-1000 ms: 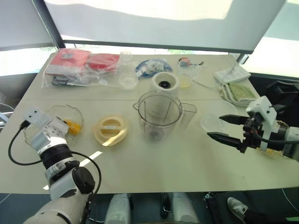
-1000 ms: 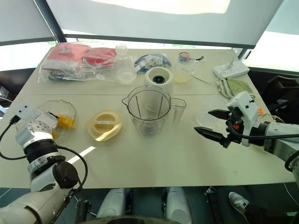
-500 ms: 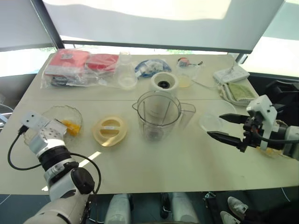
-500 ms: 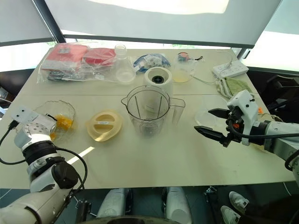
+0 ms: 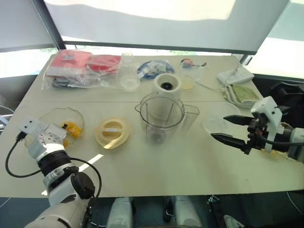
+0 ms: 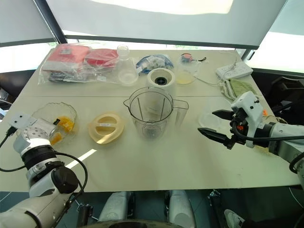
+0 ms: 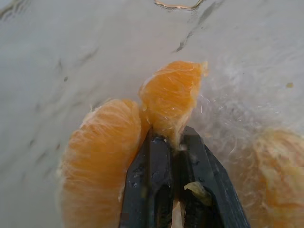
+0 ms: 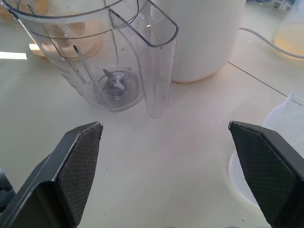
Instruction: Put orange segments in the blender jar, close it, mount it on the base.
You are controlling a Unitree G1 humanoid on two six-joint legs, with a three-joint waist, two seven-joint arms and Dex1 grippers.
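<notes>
The left gripper [image 7: 173,142] has its black fingers pressed together on an orange segment [image 7: 172,97], a glossy, pulpy wedge with pale fibres. A second segment [image 7: 102,156] lies against it in the shallow clear dish [image 5: 53,116] at the near left of the table [image 5: 156,161]. The right gripper [image 5: 229,129] hangs with its fingers spread wide at the right. The blender jar [image 5: 161,116], tall, clear and open-topped, stands mid-table, its handle toward the right. The white base [image 5: 167,84] sits just beyond it, and the pale yellow lid [image 5: 112,132] lies left of the jar.
</notes>
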